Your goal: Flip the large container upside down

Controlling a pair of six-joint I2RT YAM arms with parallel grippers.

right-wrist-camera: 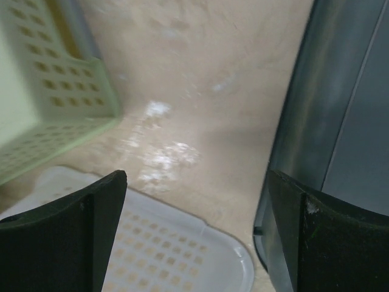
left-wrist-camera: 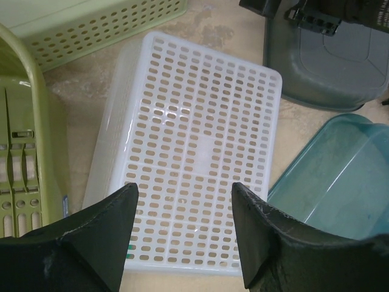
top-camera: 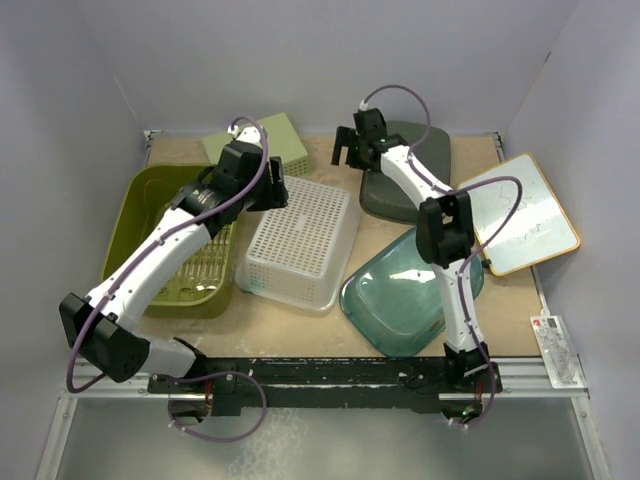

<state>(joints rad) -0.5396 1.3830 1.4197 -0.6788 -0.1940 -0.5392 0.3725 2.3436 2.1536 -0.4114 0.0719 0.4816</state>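
Note:
The white perforated container (top-camera: 300,240) lies in the middle of the table with its flat slotted base facing up and its rim down. It fills the left wrist view (left-wrist-camera: 194,140), and one corner shows in the right wrist view (right-wrist-camera: 164,255). My left gripper (top-camera: 268,192) hovers open and empty above its far left edge, with the jaws part-way apart over the base (left-wrist-camera: 185,201). My right gripper (top-camera: 350,150) is open and empty above bare table at the far side (right-wrist-camera: 194,201), between the white container and a dark grey tub (right-wrist-camera: 340,121).
A large olive green basket (top-camera: 150,220) stands left of the white container. A small light green basket (top-camera: 265,140) sits at the back. The dark grey tub (top-camera: 410,180), a teal tub (top-camera: 400,295) and a whiteboard (top-camera: 520,215) are on the right.

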